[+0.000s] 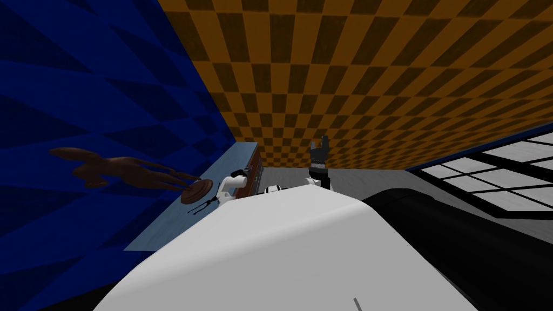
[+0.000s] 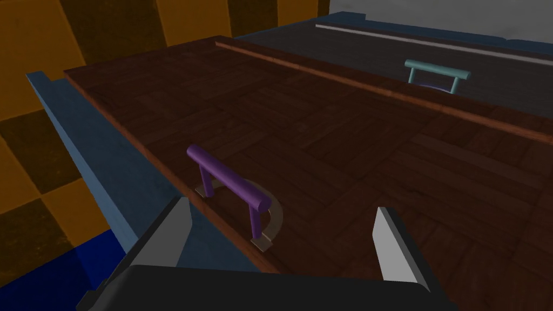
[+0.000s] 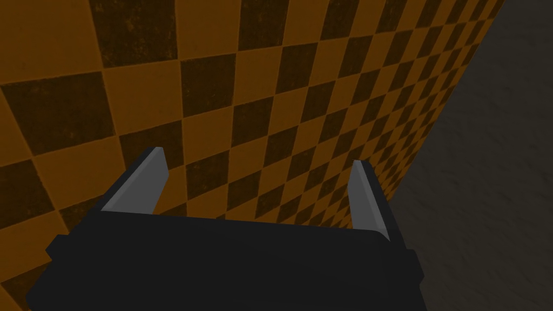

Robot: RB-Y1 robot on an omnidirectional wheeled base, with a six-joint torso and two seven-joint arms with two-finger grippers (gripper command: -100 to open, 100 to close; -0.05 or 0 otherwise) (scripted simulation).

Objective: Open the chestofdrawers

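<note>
Chest (image 2: 324, 140) front is dk red-brown wood w/ parquet-like grain, its top & side edge dull blue; near handle (image 2: 229, 183) is purple on a tan plate, far handle (image 2: 436, 70) teal. Wall (image 1: 351, 65) ahead is orange/dk-brown checks, side wall (image 1: 81, 81) deep blue w/ darker blue diamonds, floor (image 1: 367, 181) grey, figurine (image 1: 129, 170) brown. L gripper (image 2: 281, 208) & R gripper (image 3: 258, 156): lt grey fingers, black boxes.
</note>
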